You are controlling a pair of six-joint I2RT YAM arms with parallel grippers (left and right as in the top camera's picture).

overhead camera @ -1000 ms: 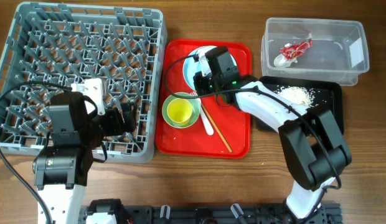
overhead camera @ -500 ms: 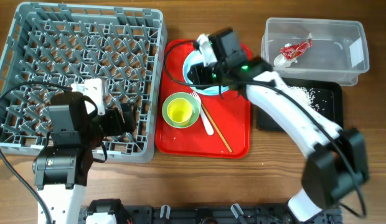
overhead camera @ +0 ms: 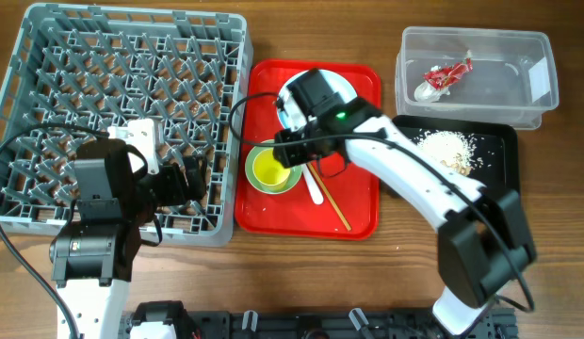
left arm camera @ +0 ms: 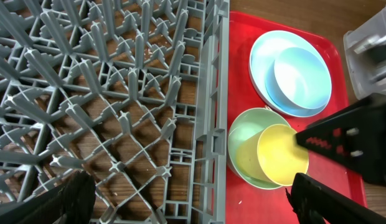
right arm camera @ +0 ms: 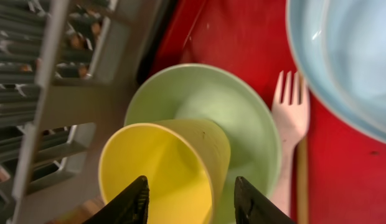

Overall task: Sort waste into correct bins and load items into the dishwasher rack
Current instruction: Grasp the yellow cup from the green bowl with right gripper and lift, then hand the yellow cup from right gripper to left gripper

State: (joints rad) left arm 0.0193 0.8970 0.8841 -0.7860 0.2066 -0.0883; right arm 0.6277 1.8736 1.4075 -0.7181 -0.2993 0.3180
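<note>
Fork [right arm camera: 291, 106] tines clear at right wrist, wrapper [overhead camera: 445, 75] in tub [overhead camera: 504, 89] seen overhead

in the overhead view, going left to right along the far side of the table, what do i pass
dishwasher rack → red tray → clear tub; the black tray shares the tub's span, so it is left out

The grey dishwasher rack [overhead camera: 122, 104] sits at the left. On the red tray [overhead camera: 363, 212] beside it, the yellow cup [right arm camera: 155, 174] leans tilted inside the pale green bowl [right arm camera: 243, 118]. The pale blue bowl [left arm camera: 299, 78] rests upright on the white plate [left arm camera: 261, 62]. A white utensil [right arm camera: 291, 118], seemingly a fork, lies beside the thin chopsticks [overhead camera: 334, 207]. The crumpled red-and-white wrapper [overhead camera: 443, 77] lies in the clear tub [overhead camera: 542, 56]. Whitish crumbly scraps [overhead camera: 447, 144] are heaped on the black tray [overhead camera: 494, 141].
</note>
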